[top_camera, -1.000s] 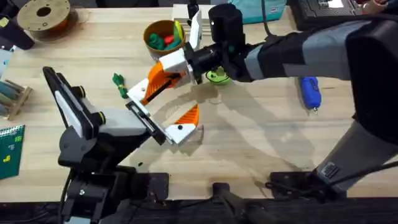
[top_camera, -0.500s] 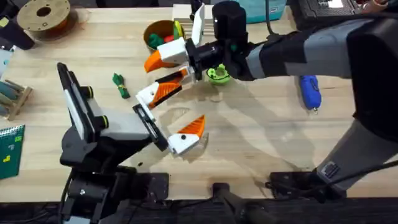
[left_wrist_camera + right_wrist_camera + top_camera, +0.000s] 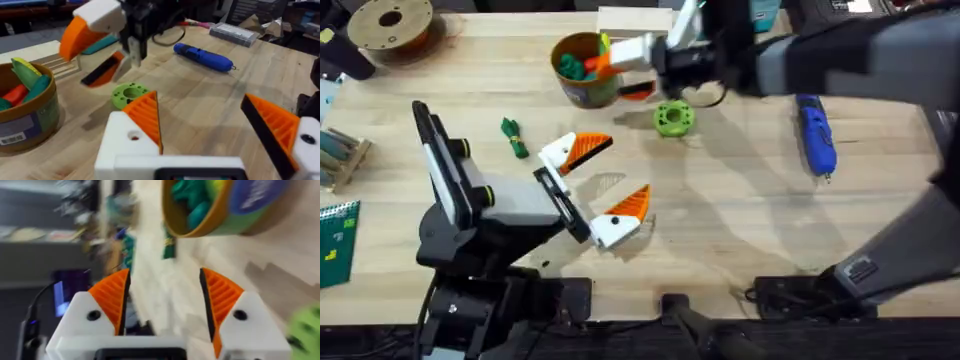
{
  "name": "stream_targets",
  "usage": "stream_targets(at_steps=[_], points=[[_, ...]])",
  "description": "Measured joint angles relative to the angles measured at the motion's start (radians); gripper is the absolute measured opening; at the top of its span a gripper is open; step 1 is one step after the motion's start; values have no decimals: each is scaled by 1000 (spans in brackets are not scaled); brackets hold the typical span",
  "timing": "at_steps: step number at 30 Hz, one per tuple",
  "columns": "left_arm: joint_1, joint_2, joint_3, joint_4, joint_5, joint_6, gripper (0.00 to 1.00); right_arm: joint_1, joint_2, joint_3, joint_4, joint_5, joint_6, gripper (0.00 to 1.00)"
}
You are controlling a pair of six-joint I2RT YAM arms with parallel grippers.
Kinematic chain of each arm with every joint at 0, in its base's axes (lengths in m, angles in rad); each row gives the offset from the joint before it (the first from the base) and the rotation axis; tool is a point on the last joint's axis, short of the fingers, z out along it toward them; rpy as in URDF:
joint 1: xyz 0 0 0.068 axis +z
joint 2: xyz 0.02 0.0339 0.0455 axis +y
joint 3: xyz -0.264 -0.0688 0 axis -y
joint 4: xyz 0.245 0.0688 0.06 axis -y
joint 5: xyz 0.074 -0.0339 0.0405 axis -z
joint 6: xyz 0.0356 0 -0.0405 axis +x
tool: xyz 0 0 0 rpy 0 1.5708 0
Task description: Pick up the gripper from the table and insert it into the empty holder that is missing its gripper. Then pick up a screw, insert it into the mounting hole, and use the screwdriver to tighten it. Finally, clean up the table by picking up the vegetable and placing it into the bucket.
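Overhead first: your right tool [image 3: 625, 75] has swung away from the middle of the tabletop [image 3: 720, 220], where it was sitting right next to the left tool [image 3: 605, 180] a second ago. It's now up beside the bucket [image 3: 582, 68]. The left tool has barely budged in the last half second. It's spread wide with nothing between its pads. The vegetable [image 3: 514, 137] hasn't moved: it's lying flat between the left arm and the bucket, not touching either. The screwdriver [image 3: 817, 135] lies well off to the right, untouched. My read is that the right arm is out of the way but cleanup hasn't started, since the vegetable isn't in the bucket.

From the left wrist you see its own pads far apart and the right tool [image 3: 90, 55] hanging above the tabletop, just past the green disc [image 3: 130, 94]. The bucket [image 3: 30, 117] sits off to one side with toy foods already in it, and the screwdriver [image 3: 202, 55] lies beyond.

The right wrist shows its own tool [image 3: 165, 305] open wide and holding nothing, with the bucket [image 3: 240, 205] close ahead.

The surface is pale wood grain, flat and dry-looking. There's a filament spool [image 3: 390, 25] in the far left corner, and dark cluttered desks in the room behind.
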Motion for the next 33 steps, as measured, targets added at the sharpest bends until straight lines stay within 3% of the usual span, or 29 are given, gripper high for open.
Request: stream_targets(at_steps=[5,12,19,27,33], points=[[0,0,0,0,0,0,987,-40,-143,67,-340,172,-245,758],[0,0,0,0,0,0,987,27,-217,113,-697,551,-568,762],[0,0,0,0,0,0,987,126,-148,112,-737,795,-757,648],[0,0,0,0,0,0,987,175,-112,112,-738,885,-812,627],[0,0,0,0,0,0,987,181,-91,112,-736,901,-823,391]])
